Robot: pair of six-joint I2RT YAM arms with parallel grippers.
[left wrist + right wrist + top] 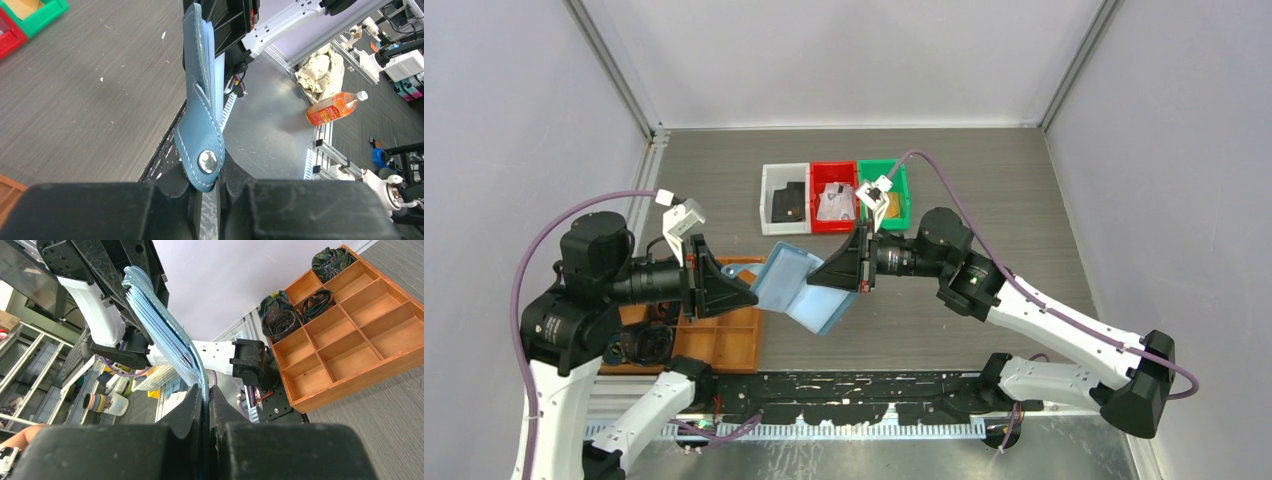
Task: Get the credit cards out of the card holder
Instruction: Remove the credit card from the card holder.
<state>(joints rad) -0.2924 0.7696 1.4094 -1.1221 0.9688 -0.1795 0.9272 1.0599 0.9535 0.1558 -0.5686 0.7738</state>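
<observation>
The light blue card holder (pixel 799 290) hangs half open in the air between my two arms. My left gripper (pixel 752 293) meets its left edge. In the left wrist view the snap tab of the card holder (pixel 202 125) has its rounded end over the tips of the left gripper (pixel 210 187), which stand a narrow gap apart. My right gripper (pixel 206 395) is shut on the right edge of the card holder (pixel 160 325). No card shows inside it. A black wallet-like holder (pixel 789 203), a whitish plastic packet and a tan item (pixel 892 207) lie in bins.
A white bin (pixel 771 178), a red bin (pixel 831 172) and a green bin (pixel 900 178) stand in a row at the back. An orange-brown compartment tray (pixel 729 345) with dark coiled items sits at the near left, under my left arm.
</observation>
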